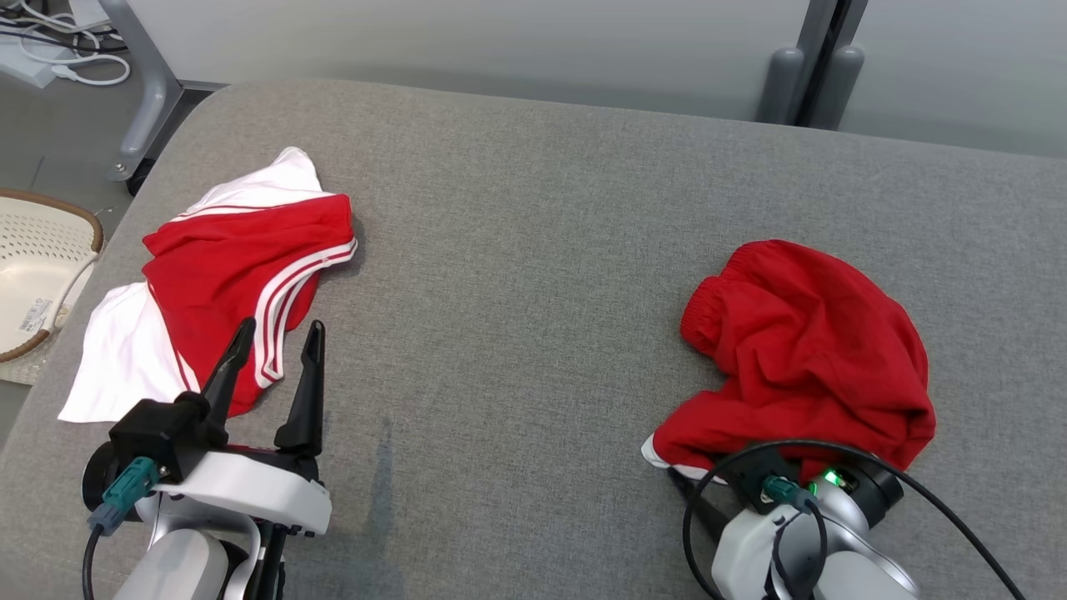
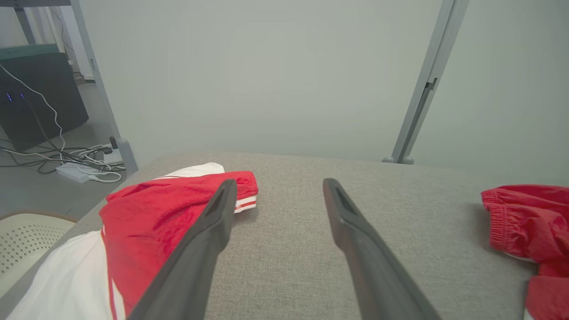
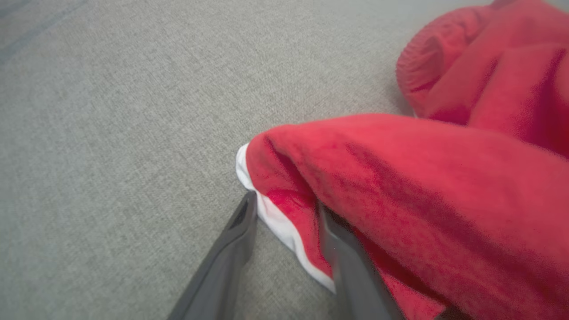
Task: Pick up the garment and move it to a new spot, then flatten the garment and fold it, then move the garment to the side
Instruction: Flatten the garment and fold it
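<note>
— Basket [image 1: 42,242] first, then: cream, perforated, standing off the left edge of the grey fabric-covered table [image 1: 533,250]?
— Yes, just beyond that edge. Right of it, along the table's left edge, lies a red-and-white garment [image 1: 242,275]. It is a red panel with white stripes over a white layer, and it lies fairly flat.
— And the left gripper [image 1: 281,329]?
— It is at the near end of that piece, toward the near left corner. Its two dark fingers are spread wide, plainly released. In the left wrist view the grey table fabric shows between them.
— The middle of the table?
— Grey cloth, with a faint darker streak running toward the near edge.
— Then the task's piece.
— The red garment [image 1: 817,350] sits crumpled toward the right edge, well apart from the striped one. Its elastic waistband is turned toward the table's middle, and a white-trimmed hem is at its near side.
— And the right gripper [image 3: 284,202]?
— Low at that hem, close to the near edge. In the right wrist view one finger touches the white trim from outside and the other lies under the red fold. The hem runs between them. A gap shows, and I cannot tell whether they pinch the cloth.
</note>
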Controlling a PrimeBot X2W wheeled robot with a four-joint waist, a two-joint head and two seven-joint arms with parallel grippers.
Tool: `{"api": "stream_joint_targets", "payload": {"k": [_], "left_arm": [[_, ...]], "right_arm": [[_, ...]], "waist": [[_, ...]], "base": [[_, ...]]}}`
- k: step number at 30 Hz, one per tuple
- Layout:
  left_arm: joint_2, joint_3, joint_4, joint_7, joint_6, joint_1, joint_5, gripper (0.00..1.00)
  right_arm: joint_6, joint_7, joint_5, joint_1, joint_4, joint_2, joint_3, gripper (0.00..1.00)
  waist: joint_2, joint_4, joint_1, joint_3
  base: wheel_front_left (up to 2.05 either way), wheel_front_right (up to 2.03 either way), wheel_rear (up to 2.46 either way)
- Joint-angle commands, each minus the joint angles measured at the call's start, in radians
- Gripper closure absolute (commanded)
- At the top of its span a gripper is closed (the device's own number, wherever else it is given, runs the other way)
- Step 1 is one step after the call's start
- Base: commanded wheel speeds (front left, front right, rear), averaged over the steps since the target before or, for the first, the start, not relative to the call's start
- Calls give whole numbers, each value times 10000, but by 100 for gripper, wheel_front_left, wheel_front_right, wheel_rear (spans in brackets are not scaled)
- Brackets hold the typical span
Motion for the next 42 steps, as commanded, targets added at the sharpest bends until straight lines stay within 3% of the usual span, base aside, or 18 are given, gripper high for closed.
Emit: {"api": "stream_joint_targets", "payload": {"k": [1, 8, 17, 23, 30, 42], "left_arm": [[24, 50, 24, -45, -23, -155, 89, 0], [31, 94, 259, -169, -31, -310, 168, 0], [79, 47, 292, -159, 38, -254, 215, 0], [201, 69, 208, -52, 115, -174, 191, 0], [349, 104, -4, 56, 217, -41, 102, 0], [406, -12, -295, 198, 245, -261, 133, 0]], "right_arm": [[-1, 103, -5, 16, 187, -49, 64, 100], [0, -184, 361, -802, -338, 233, 669, 100], [0, -480, 1221, -2379, -2279, 928, 2119, 100], [0, -878, 1861, -3737, -3380, 1220, 2314, 100], [0, -985, 2247, -3230, -3911, 1246, 750, 100], [0, -884, 1769, -371, -2619, 998, -3045, 100]], "waist": [[0, -12, 0, 18], [0, -180, 0, -5], [0, -531, 0, -206], [0, -879, 0, -319], [0, -1459, 0, -282], [0, -2148, 0, 291]], "base": [[0, 0, 0], [0, 0, 0], [0, 0, 0], [0, 0, 0], [0, 0, 0], [0, 0, 0]]}}
